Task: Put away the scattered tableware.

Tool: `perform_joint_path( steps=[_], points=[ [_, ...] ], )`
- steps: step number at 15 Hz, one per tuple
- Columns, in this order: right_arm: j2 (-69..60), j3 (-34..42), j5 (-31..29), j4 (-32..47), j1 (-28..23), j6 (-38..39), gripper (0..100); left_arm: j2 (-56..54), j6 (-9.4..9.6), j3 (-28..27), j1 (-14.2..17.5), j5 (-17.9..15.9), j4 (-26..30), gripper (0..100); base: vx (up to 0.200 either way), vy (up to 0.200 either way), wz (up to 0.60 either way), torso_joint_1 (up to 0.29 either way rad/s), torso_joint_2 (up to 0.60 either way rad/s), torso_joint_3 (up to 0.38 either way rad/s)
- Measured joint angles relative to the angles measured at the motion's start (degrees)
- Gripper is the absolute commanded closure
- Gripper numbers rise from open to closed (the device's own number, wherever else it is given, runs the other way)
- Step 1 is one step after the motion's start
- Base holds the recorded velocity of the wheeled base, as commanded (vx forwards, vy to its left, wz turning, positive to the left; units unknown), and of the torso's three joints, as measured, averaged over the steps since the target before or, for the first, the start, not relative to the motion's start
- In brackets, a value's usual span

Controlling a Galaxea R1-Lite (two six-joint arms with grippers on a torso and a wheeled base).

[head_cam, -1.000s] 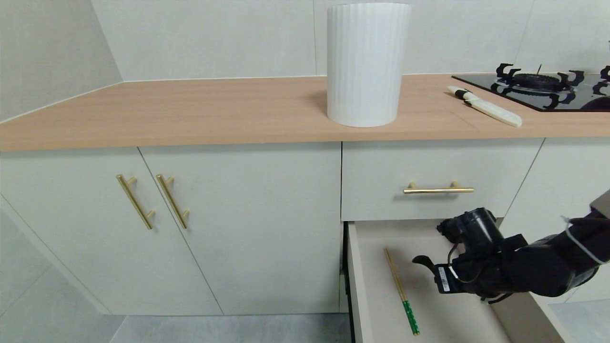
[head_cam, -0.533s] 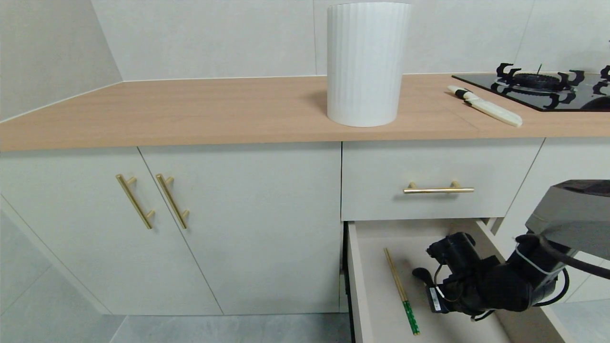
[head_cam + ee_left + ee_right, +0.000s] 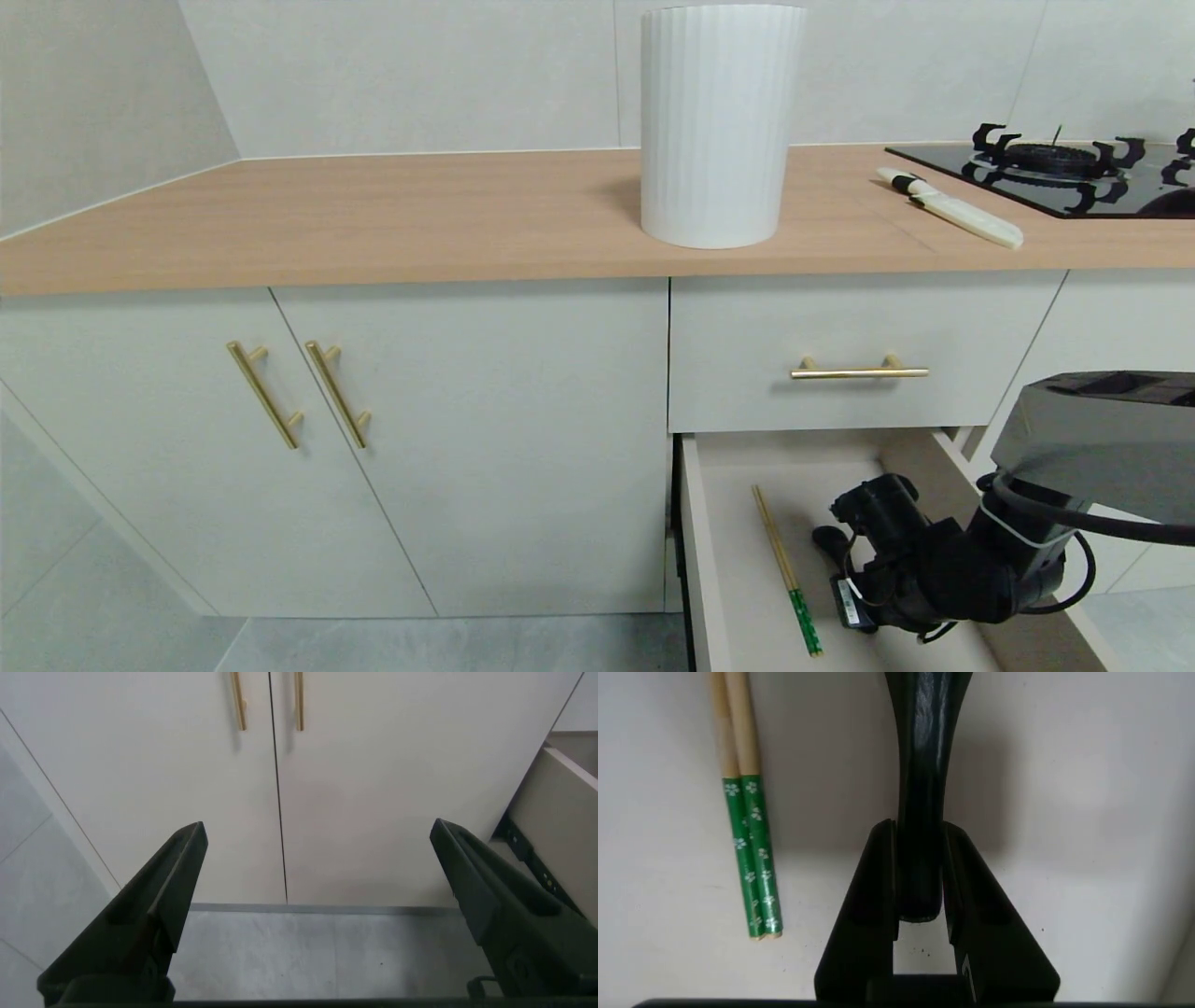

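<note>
A pair of bamboo chopsticks with green ends (image 3: pixel 786 569) (image 3: pixel 747 812) lies in the open lower drawer (image 3: pixel 695 541). Right beside them my right gripper (image 3: pixel 845 569) (image 3: pixel 920 849) sits low inside the drawer, shut on the handle of a black spoon (image 3: pixel 826 539) (image 3: pixel 920 765). The spoon's head lies close to the drawer floor; whether it touches is unclear. A white knife (image 3: pixel 952 210) rests on the wooden counter near the stove. My left gripper (image 3: pixel 316 835) hangs open in front of the double cabinet doors (image 3: pixel 280 784), holding nothing.
A tall ribbed white container (image 3: pixel 714 126) stands on the counter (image 3: pixel 373 215) above the drawers. A black gas hob (image 3: pixel 1055 168) is at the far right. The shut upper drawer has a brass handle (image 3: pixel 859 372). Two brass handles (image 3: pixel 299 392) mark the cabinet doors.
My right gripper has sunk down into the drawer and shifted slightly left, carrying the black spoon. The chopsticks have stayed put.
</note>
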Motion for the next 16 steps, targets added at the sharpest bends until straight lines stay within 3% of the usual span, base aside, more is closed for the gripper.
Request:
perform_joint_path(
  steps=[5, 6, 16],
  points=[
    [0.33, -0.09, -0.10, -0.29, -0.15, 0.00, 100, 0.00, 0.00, 0.00, 0.00, 0.02, 0.00, 0, 0.000, 0.000, 0.00, 0.000, 0.00, 0.000],
    [0.37, -0.02, -0.11, -0.40, -0.15, -0.02, 0, 0.00, 0.00, 0.00, 0.00, 0.00, 0.00, 0, 0.000, 0.000, 0.00, 0.000, 0.00, 0.000],
    [-1.16, 0.24, -1.15, 0.11, -0.26, 0.35, 0, 0.00, 0.00, 0.00, 0.00, 0.00, 0.00, 0, 0.000, 0.000, 0.00, 0.000, 0.00, 0.000]
  ],
)
